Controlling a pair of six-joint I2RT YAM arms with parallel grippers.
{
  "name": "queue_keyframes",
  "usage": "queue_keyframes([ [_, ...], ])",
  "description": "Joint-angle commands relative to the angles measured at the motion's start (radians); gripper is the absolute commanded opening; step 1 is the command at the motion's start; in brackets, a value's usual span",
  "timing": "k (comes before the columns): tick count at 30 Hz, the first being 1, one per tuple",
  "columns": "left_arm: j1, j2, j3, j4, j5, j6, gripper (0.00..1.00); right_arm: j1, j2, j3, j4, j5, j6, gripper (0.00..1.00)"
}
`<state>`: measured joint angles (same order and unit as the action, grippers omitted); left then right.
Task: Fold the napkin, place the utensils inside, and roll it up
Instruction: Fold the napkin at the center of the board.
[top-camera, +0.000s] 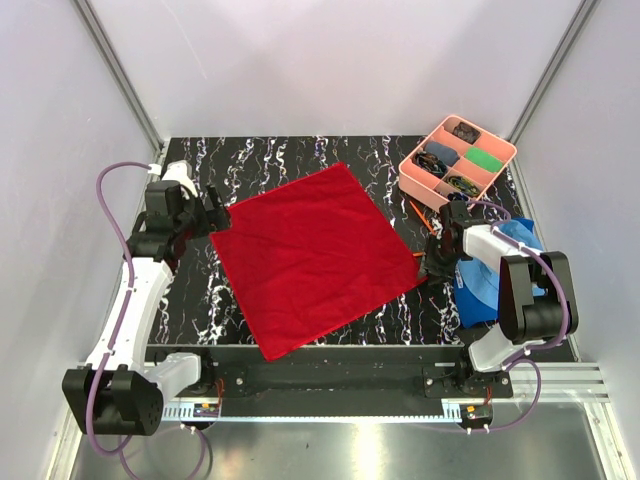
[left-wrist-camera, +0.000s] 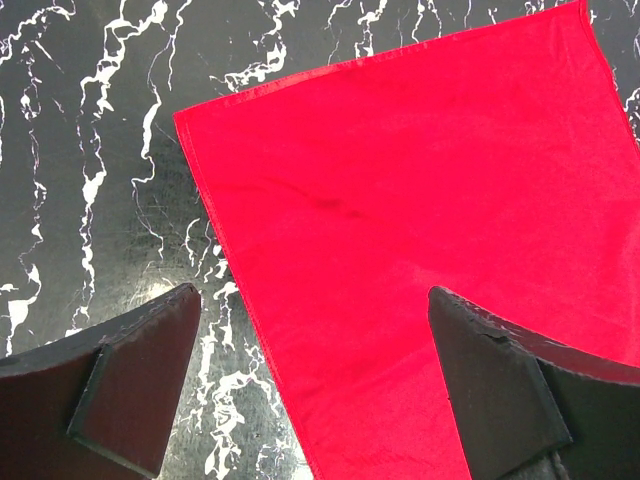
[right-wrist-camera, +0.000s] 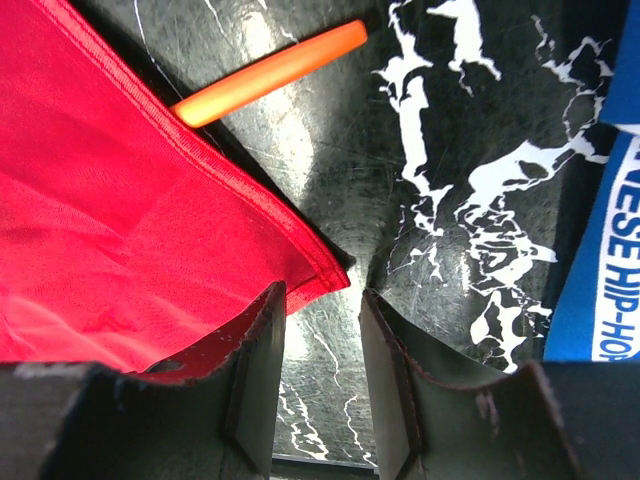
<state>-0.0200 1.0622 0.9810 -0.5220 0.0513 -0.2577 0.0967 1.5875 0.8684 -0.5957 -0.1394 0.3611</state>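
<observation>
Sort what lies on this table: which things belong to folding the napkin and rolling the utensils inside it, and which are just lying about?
For the job:
- red napkin, spread flat
- orange utensil, lying just off the napkin's edge

Just lying about:
- pink compartment tray
- blue cloth with white lettering
</observation>
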Motion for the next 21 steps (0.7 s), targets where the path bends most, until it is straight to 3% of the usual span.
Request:
queue_keyframes([
  [1, -0.005, 0.001, 0.021, 0.034, 0.019, 0.014, 0.99, -0.020, 0.023, -0.003, 0.036, 0.023, -0.008, 0.44],
  [8, -0.005, 0.005, 0.022, 0.034, 0.015, 0.012, 0.99, -0.025, 0.048, 0.001, 0.045, 0.012, -0.017, 0.44],
  [21, -0.005, 0.010, 0.022, 0.034, 0.010, 0.015, 0.99, -0.032, 0.075, -0.002, 0.060, 0.004, -0.019, 0.29],
])
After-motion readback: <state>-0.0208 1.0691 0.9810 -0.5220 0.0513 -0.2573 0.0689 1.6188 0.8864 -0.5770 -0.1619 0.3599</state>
